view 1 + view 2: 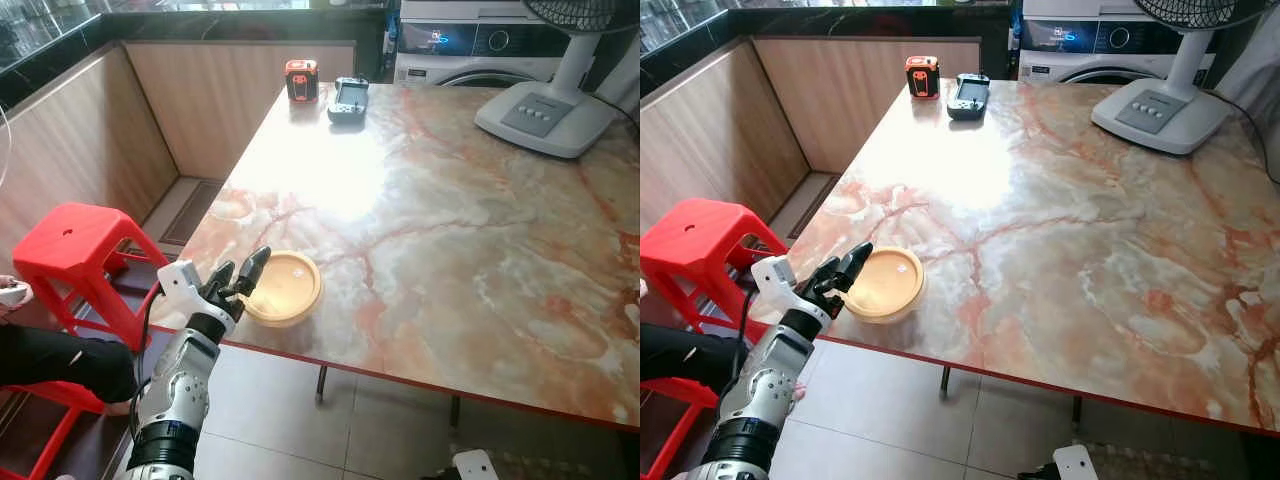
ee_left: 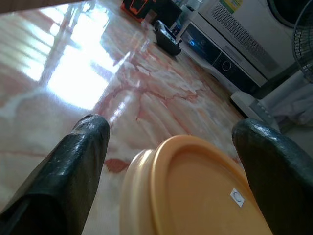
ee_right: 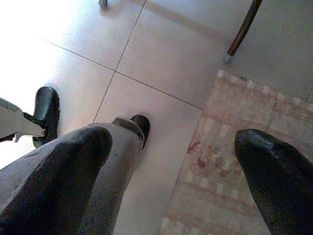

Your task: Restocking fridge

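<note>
A round yellow lidded container (image 1: 283, 288) sits on the marble table (image 1: 450, 200) near its front left edge. My left gripper (image 1: 243, 275) is at the container's left side, open, its two black fingers (image 2: 73, 161) spread to either side of the lid (image 2: 195, 196). I cannot tell whether they touch it. My right gripper (image 3: 171, 181) hangs low, open, pointing down at the tiled floor with nothing between its fingers.
A red and black device (image 1: 301, 80) and a dark handheld device (image 1: 348, 99) lie at the table's far end. A white fan base (image 1: 545, 115) stands at the far right. Red stools (image 1: 75, 245) and a seated person's leg (image 1: 60, 360) are left of the table. A rug (image 3: 244, 161) lies on the floor.
</note>
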`<state>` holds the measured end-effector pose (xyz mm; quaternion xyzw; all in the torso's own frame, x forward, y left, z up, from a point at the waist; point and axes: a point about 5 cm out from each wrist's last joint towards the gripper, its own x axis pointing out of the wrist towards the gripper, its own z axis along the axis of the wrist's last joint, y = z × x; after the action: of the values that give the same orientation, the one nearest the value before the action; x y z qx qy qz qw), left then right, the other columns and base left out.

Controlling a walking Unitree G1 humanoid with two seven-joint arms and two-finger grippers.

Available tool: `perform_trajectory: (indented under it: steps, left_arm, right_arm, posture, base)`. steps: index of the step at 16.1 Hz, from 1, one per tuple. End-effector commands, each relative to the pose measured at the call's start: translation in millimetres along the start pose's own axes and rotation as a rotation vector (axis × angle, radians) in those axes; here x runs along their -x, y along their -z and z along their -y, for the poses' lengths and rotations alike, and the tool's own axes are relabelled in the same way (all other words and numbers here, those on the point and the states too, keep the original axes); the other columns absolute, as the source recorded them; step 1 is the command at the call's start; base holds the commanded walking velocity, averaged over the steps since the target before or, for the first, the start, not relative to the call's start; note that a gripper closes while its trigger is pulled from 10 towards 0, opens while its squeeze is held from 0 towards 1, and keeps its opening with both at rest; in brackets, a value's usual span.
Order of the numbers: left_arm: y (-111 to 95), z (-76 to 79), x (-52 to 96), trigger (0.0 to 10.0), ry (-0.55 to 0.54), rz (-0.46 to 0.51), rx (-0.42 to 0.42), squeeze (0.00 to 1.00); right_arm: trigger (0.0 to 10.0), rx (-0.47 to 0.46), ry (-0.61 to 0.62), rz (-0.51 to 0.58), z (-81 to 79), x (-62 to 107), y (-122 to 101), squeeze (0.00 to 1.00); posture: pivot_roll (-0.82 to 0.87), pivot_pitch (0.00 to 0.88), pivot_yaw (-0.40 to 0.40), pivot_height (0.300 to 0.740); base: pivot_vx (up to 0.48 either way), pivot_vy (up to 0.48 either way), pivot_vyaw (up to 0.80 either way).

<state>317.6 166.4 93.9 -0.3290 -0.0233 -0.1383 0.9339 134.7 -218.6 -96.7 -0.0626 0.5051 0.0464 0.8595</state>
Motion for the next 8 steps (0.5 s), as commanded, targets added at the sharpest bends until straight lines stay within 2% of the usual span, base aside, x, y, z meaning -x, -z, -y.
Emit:
perform_trajectory:
  steps: [1,8]
  left_arm:
    - [1.7,0.2,-1.0,10.0,0.015,-0.013,0.032,0.00]
    - [14.5,-2.2,2.7,10.0,0.025,-0.053,0.090,0.00]
  right_arm:
    - [10.0,0.001,-0.004,-0.011,-2.0,0.3,3.4,0.00]
    - [10.0,0.000,0.001,-0.010,-0.7,0.3,2.6,0.00]
  posture:
    - [-0.07,0.049,0.055,0.740]
    - [-0.07,0.048,0.051,0.740]
  base:
    - [0.000,0.000,0.00]
    - [0.000,0.000,0.00]
